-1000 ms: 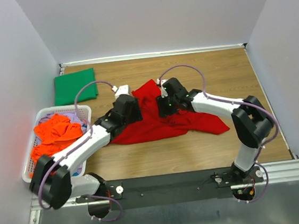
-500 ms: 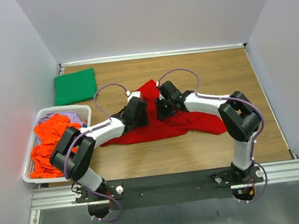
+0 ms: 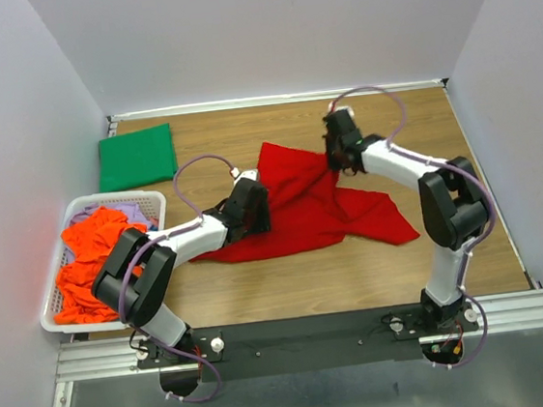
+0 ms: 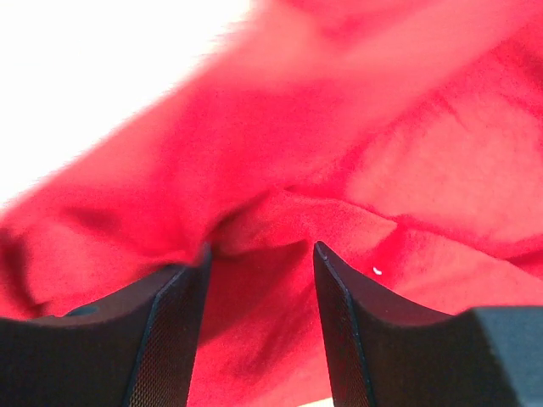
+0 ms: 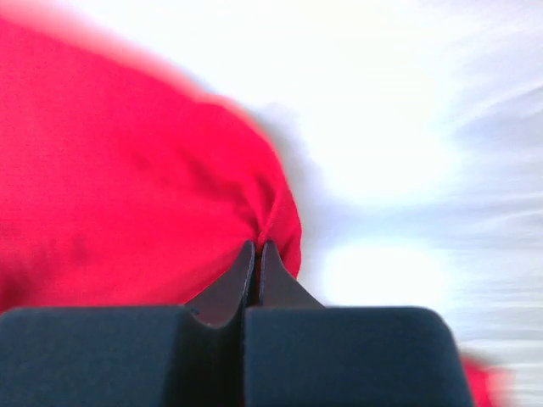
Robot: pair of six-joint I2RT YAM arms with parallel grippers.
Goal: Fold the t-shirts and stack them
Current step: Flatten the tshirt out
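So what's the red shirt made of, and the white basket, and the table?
The red shirt looks like soft matte cloth, probably cotton knit: it wrinkles and drapes. The basket looks like smooth white plastic, with moulded slats. The table looks like wood, or a wood-print surface: brown with grain lines.

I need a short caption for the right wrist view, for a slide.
Right gripper shut on a fold of the red t-shirt.

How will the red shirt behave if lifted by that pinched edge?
Probably floppy: the red t-shirt lies wrinkled and bunches where the right gripper pinches it. Likely light: its folds look thin, so one pinch should carry it. Expect the free part to sag and drag, not follow stiffly.
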